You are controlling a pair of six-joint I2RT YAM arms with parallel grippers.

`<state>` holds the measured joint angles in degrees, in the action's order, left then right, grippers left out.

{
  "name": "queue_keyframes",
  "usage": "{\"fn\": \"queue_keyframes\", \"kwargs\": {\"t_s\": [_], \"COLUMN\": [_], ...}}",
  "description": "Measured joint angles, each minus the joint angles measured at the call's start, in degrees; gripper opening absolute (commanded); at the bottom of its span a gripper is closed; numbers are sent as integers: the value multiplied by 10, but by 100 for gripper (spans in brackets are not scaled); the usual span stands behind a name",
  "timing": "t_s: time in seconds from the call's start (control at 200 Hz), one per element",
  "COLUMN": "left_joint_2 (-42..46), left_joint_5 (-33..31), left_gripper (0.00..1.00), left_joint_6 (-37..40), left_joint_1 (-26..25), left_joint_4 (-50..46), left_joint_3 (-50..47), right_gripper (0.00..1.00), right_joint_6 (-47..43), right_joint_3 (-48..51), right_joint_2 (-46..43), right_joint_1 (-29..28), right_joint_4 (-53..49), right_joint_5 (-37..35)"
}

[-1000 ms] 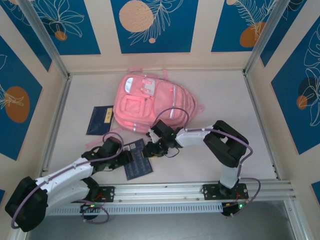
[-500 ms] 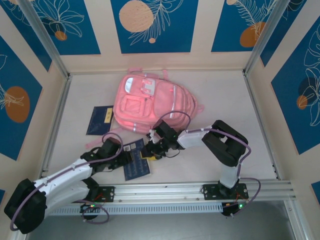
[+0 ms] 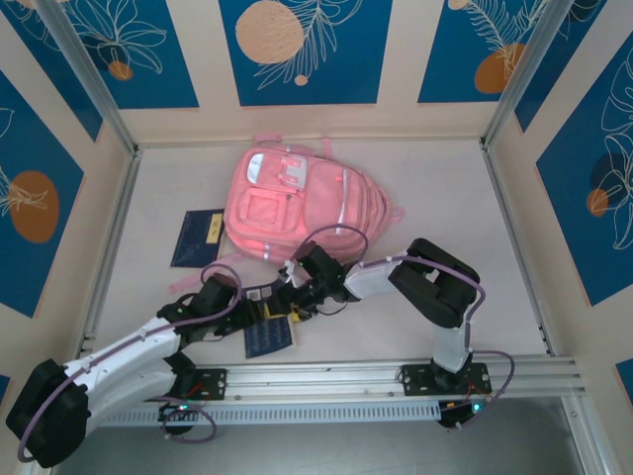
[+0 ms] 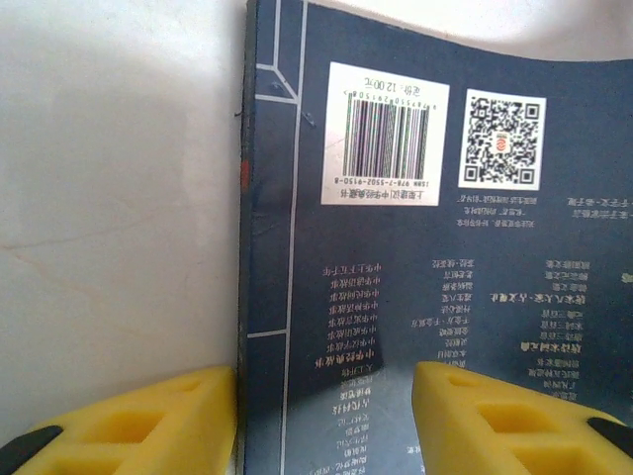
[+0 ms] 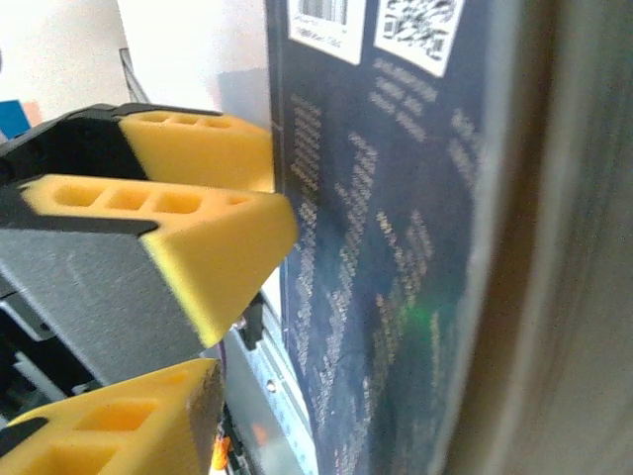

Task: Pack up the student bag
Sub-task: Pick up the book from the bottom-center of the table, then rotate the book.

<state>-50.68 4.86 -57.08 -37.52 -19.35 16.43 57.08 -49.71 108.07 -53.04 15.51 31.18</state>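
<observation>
Large soft pink fabric backpack point(image 3: 297, 203) lies flat at far centre of the pale desk point(image 3: 435, 198), zips and silvery trim facing up, clear of both arms. Thin dark blue booklet with a gold mark point(image 3: 198, 237) sits just left of it. Second dark blue paperback book point(image 3: 269, 336), back cover up with white barcode and QR labels, lies near centre, nearer than the bag. Left hand point(image 3: 249, 309) is over the book's left edge, its yellow foam fingers point(image 4: 148, 421) moderately apart, gripping nothing. Right hand point(image 3: 285, 297) is at the book's far edge, opposite the left; its fingers are moderately apart.
</observation>
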Motion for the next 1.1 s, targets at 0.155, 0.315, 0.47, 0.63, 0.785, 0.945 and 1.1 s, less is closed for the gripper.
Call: {"fn": "queue_keyframes", "kwargs": {"t_s": [0.155, 0.315, 0.47, 0.63, 0.785, 0.945, 1.1], "left_joint_2": [22, 55, 70, 111, 151, 156, 137], "left_joint_5": [0, 6, 11, 13, 33, 92, 170], "left_gripper": [59, 68, 76, 81, 85, 86, 80], "left_joint_6": [2, 6, 17, 35, 51, 69, 82], "left_joint_1": [-2, -3, -4, -4, -4, -4, -4], "left_joint_4": [-6, -25, -64, -112, -135, -127, -80], "left_joint_3": [0, 2, 27, 76, 117, 143, 153], "right_gripper": [33, 12, 0, 0, 0, 0, 0], "right_joint_6": [2, -9, -16, -16, -16, -16, -16], "right_joint_3": [11, 34, 51, 96, 138, 151, 157], "right_joint_2": [-7, -40, -76, -137, -229, -327, -411], "right_joint_1": [11, 21, 24, 44, 71, 89, 97], "right_joint_4": [-6, -22, -27, -30, -25, -16, -9], "right_joint_5": [-30, -44, -55, -57, -44, -16, 13]}}
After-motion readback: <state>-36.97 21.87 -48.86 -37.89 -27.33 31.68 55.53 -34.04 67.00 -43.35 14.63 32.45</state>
